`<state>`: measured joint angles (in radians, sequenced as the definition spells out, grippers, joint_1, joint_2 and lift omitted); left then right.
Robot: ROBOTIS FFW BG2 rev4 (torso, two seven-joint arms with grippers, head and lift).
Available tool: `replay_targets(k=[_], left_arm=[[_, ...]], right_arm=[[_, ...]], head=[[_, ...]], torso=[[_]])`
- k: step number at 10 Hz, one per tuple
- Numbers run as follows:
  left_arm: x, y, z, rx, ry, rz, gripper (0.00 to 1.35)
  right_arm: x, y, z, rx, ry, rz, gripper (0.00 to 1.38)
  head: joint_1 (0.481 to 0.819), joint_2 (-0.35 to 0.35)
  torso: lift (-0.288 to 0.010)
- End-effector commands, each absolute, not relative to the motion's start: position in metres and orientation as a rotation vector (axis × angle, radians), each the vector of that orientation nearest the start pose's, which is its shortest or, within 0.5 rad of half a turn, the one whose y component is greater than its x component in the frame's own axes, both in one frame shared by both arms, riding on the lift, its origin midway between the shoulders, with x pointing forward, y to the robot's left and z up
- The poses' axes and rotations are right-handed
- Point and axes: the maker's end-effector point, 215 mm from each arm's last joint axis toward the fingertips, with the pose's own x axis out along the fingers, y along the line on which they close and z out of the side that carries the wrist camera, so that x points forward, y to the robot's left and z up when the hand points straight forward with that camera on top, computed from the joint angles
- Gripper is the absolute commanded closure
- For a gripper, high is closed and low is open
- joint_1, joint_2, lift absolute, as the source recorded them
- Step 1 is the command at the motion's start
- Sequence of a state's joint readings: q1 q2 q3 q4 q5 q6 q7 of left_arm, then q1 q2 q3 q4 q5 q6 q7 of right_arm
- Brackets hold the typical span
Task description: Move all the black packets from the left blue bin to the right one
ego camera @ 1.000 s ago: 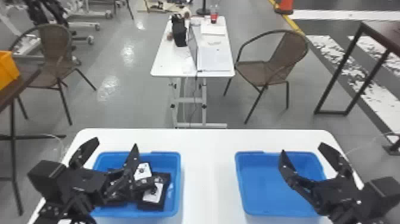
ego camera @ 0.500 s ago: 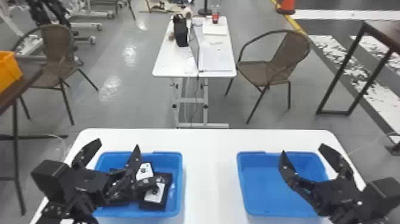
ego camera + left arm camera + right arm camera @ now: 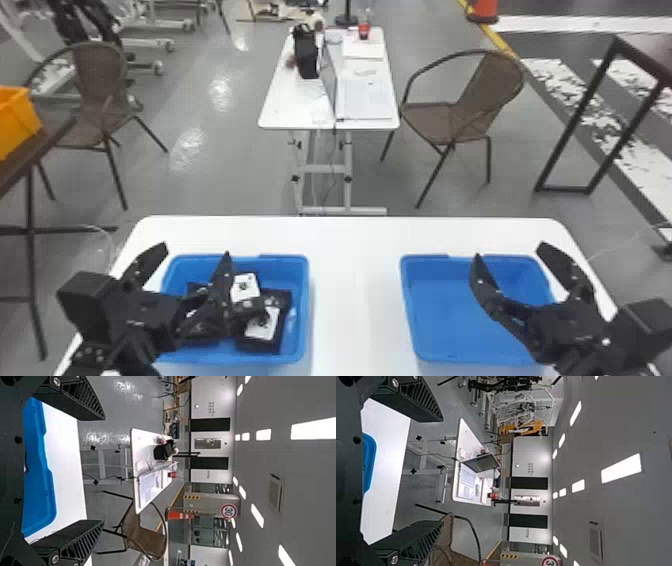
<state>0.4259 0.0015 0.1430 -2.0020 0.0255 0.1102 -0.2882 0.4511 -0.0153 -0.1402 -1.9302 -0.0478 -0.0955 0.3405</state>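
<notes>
In the head view my left gripper (image 3: 194,250) stands open above the left blue bin (image 3: 303,310), partly covering it. Black packets (image 3: 283,300) with white labels lie in that bin, some hidden behind the left gripper. My right gripper (image 3: 509,248) is open over the right blue bin (image 3: 445,320), whose visible floor is bare blue. In the left wrist view the left gripper (image 3: 104,470) has its fingers wide apart, with the left bin's rim (image 3: 50,490) beyond. The right wrist view has the right gripper (image 3: 442,470) spread too, holding nothing, near a bin edge (image 3: 371,461).
Both bins stand on a white table (image 3: 350,280), with a strip of tabletop between them. Beyond it are a smaller table (image 3: 295,107) with a laptop, a wicker chair (image 3: 440,117) and another chair (image 3: 100,75). An orange crate (image 3: 17,120) sits at the far left.
Both arms hold practically the same poses, with their grippers still open. The scene in the head view has shifted very slightly to the right.
</notes>
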Motion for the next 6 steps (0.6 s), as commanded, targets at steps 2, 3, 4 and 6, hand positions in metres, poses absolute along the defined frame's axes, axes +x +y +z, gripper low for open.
replay_targets(k=[2, 3, 4, 6], left_arm=[[0.469, 0.260, -0.388, -0.011, 0.205, -0.131, 0.10], [0.473, 0.262, -0.402, -0.028, 0.262, -0.127, 0.10], [0.477, 0.263, -0.418, -0.048, 0.320, -0.123, 0.10], [0.487, 0.265, -0.446, -0.059, 0.400, -0.118, 0.10]], right_arm=[[0.452, -0.233, -0.350, -0.018, -0.003, 0.223, 0.10], [0.452, -0.231, -0.352, -0.013, -0.001, 0.228, 0.10], [0.452, -0.230, -0.354, -0.010, 0.002, 0.229, 0.10], [0.453, -0.229, -0.357, -0.004, 0.010, 0.232, 0.10]], head=[[0.695, 0.017], [0.695, 0.027], [0.695, 0.035], [0.695, 0.041]], torso=[[0.000], [0.000], [0.000], [0.000]])
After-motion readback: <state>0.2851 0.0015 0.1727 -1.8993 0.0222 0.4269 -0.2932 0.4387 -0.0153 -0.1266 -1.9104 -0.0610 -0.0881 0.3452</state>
